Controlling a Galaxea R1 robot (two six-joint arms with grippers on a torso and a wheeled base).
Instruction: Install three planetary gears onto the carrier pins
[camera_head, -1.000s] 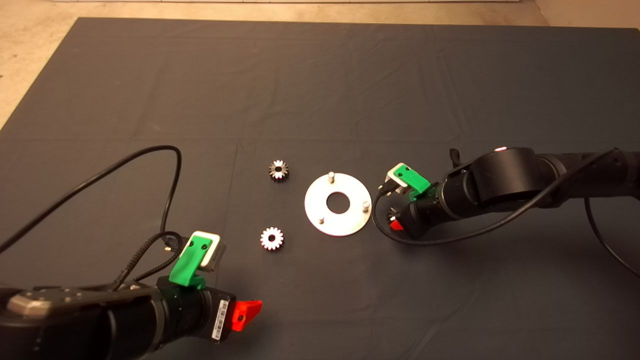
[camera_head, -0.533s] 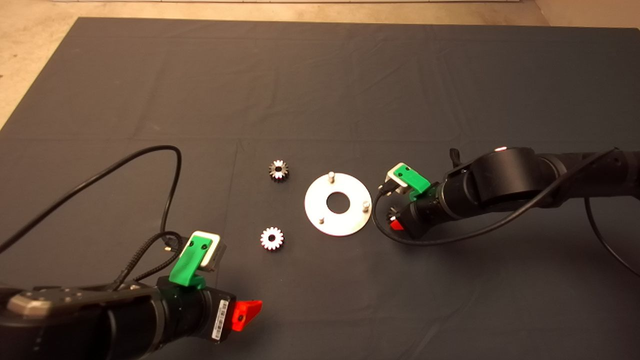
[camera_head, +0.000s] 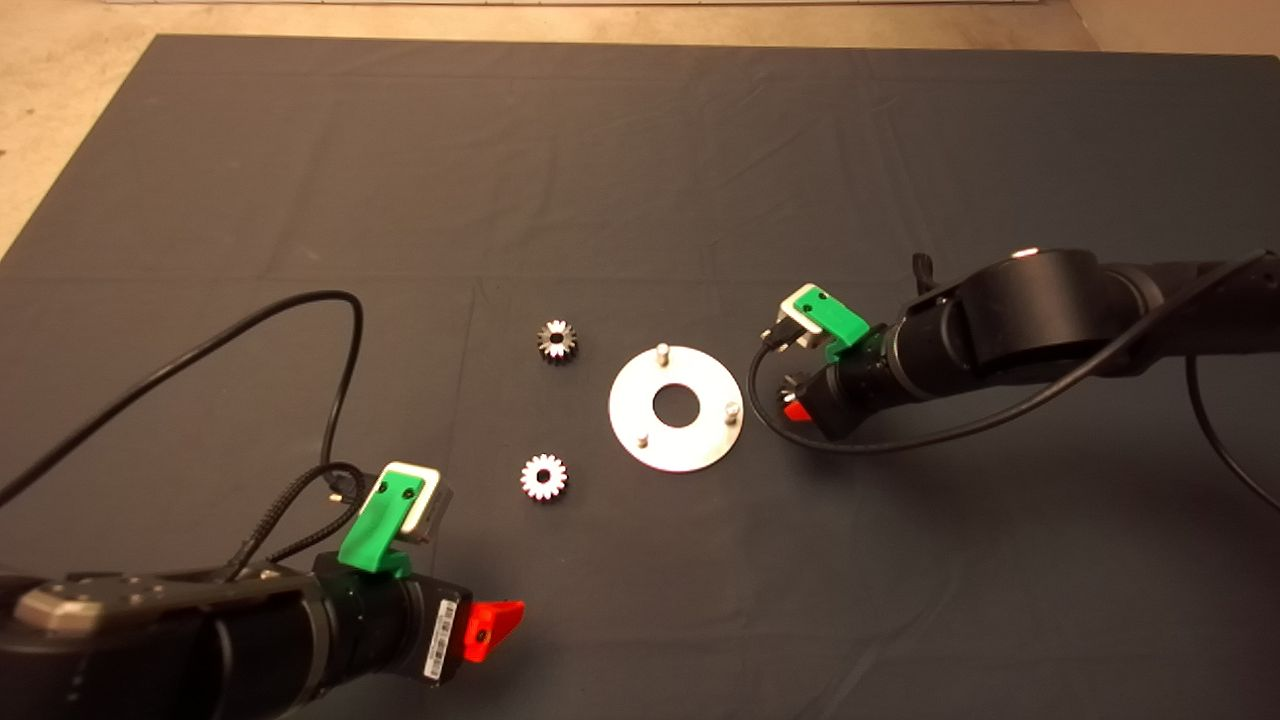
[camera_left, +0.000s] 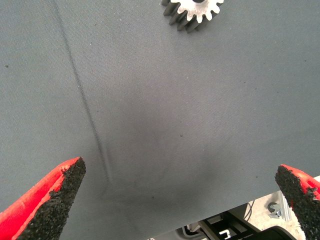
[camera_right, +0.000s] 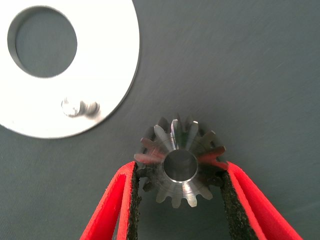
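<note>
while the left gripper (camera_head: 492, 628) waits at the mat's near edge with fingers spread wide, two toothed gears (camera_head: 544, 477) (camera_head: 557, 341) lie left of the silver disc (camera_head: 676, 408), whose three pins (camera_head: 661, 351) stand bare. beside the disc, the right gripper (camera_right: 180, 200) pinches a shiny gear (camera_right: 180, 161), its hole showing.

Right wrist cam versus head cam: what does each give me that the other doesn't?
Only the right wrist view shows the gripped gear clearly: the right gripper is shut on it, pads against its teeth, beside the disc's rim and near one pin.

Only the head view shows the two loose gears on the mat, all three pins bare, and the left gripper parked at the lower left.

Both show the disc, its central hole and the right gripper just off its edge.
</note>
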